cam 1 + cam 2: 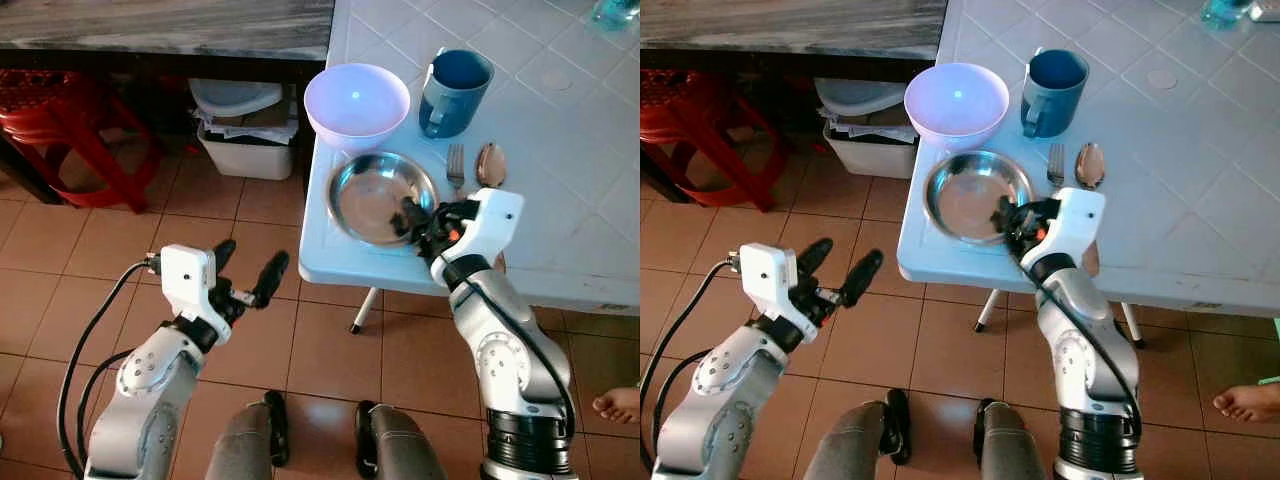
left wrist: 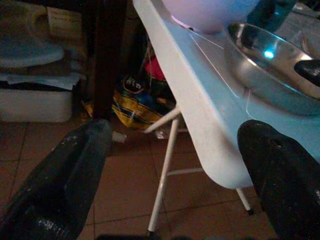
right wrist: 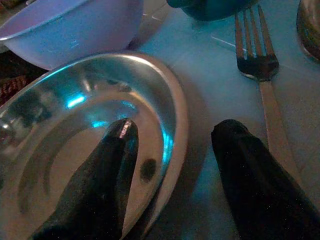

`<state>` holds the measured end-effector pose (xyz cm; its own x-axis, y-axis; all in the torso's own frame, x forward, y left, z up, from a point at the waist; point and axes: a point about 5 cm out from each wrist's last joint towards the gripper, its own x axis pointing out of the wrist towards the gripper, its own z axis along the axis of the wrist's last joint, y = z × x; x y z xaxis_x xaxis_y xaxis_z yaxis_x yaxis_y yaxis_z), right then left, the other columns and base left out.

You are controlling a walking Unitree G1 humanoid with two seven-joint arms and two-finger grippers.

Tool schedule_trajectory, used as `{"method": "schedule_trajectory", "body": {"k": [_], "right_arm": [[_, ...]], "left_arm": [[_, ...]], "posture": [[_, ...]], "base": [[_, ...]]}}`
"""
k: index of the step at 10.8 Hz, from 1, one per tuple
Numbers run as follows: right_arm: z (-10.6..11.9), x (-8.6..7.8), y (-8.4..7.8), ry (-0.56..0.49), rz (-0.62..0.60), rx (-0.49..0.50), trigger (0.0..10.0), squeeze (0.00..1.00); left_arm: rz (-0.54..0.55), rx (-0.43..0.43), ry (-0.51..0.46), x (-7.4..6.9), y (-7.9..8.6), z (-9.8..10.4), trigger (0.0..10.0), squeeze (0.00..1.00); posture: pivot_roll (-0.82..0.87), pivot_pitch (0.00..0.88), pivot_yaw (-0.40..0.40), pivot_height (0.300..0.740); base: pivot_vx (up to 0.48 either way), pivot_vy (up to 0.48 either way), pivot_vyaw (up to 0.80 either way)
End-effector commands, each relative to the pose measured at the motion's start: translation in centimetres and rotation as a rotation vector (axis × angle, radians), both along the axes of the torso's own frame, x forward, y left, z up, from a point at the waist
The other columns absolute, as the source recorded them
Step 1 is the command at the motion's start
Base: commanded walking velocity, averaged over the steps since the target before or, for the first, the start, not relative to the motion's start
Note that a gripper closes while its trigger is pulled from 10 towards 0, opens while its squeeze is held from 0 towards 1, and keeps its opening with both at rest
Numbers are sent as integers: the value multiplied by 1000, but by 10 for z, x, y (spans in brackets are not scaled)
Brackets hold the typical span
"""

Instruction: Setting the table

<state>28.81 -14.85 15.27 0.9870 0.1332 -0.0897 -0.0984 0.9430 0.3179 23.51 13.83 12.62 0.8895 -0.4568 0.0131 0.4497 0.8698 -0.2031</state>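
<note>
A round steel plate [image 1: 372, 195] lies at the near left corner of the white table [image 1: 560, 230]. Behind it stand a lilac bowl [image 1: 357, 100] and a blue mug [image 1: 455, 92]. A fork [image 1: 456, 168] and a spoon [image 1: 490, 165] lie to the plate's right. My right gripper [image 1: 417, 220] is open at the plate's right rim. In the right wrist view one finger [image 3: 107, 170] rests inside the plate [image 3: 75, 130] and the other sits outside it, beside the fork [image 3: 265, 85]. My left gripper [image 1: 252, 256] hangs open over the floor, left of the table corner [image 2: 210, 145].
A dark wooden table [image 1: 170, 25] stands at the back left, with a white bin [image 1: 245, 135] and a red plastic stool [image 1: 60, 110] beneath it. The white table's thin legs [image 1: 365, 308] stand on the tiled floor. A person's bare foot [image 1: 620, 403] shows at the right edge.
</note>
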Motion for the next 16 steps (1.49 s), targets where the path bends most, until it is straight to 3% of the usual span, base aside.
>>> {"method": "schedule_trajectory", "body": {"k": [1, 4, 9, 10, 12, 14, 15, 16], "right_arm": [[-34, -9, -4, 187, -22, 11, 0, 0], [-42, -9, -8, 280, -57, 48, 0, 0], [-48, -12, -10, 349, -132, 154, 0, 0], [-48, -12, -10, 350, -132, 155, 0, 0], [-47, -17, 2, 331, -80, 161, 0, 0], [-42, -18, 7, 294, -40, 171, 0, 0], [-30, -15, 11, 215, 11, 118, 0, 0], [-25, -15, 14, 182, 37, 111, 0, 0]], "left_arm": [[-20, 6, 16, -4, 1, -1, 10000, 0], [-122, 13, 15, -8, -3, -2, 10000, 0], [-133, 52, 1, -8, -4, -3, 10000, 0], [-60, 79, 23, -3, 1, -7, 10000, 0], [152, 50, 78, 8, 20, -14, 10000, 0], [238, 103, 45, 12, 21, -14, 10000, 0], [350, 196, 15, 17, 28, -16, 10000, 0], [390, 186, 3, 20, 30, -17, 10000, 0]], "posture": [[-34, 278, 50, 740], [-34, 277, 45, 740], [-42, 278, 46, 740], [-41, 276, 43, 740], [-42, 275, 35, 740], [-51, 267, 22, 740], [-67, 259, 18, 740], [-70, 256, 18, 740]], "base": [[0, 0, 0], [0, 0, 0], [0, 0, 0], [0, 0, 0], [0, 0, 0], [0, 375, 0], [0, 480, 0], [0, 480, 0]]}}
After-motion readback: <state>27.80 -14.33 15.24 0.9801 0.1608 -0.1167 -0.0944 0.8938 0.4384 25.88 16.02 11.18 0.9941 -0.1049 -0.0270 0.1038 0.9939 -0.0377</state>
